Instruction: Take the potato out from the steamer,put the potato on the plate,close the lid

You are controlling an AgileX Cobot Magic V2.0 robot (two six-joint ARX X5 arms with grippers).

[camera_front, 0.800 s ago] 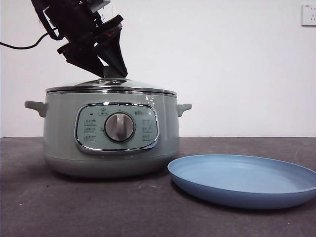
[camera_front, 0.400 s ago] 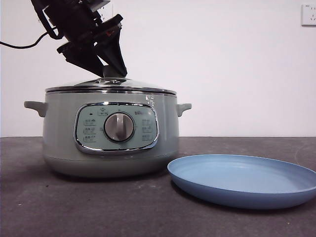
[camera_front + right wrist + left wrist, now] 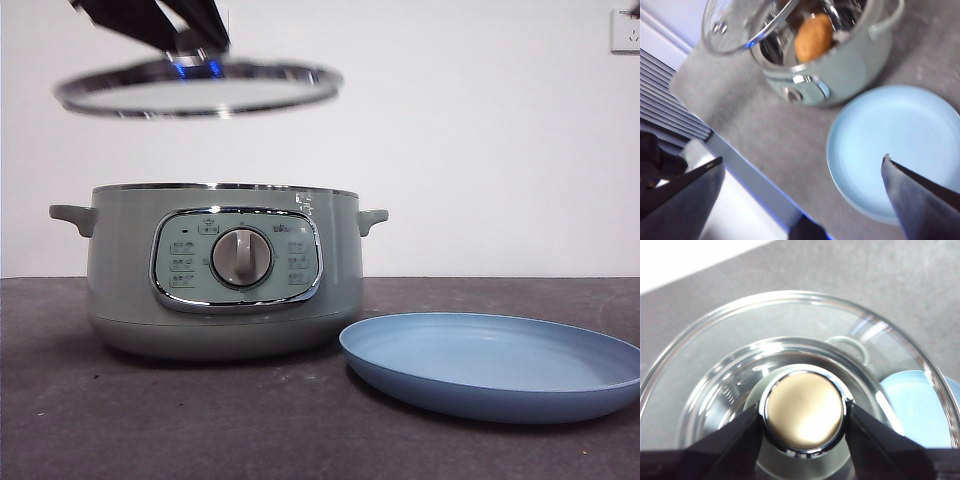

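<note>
Lid [image 3: 198,88] now aloft in left gripper [image 3: 802,419]

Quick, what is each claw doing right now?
Left claw: closed on the knob of the lid, holding it up above the steamer.
Right claw: open, holding nothing, above the plate.

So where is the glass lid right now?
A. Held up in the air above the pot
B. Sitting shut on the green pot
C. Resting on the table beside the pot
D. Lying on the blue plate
A. In the front view the lid hangs clear above the open pot, and the left gripper is shut on its knob; the plate holds nothing.
</note>
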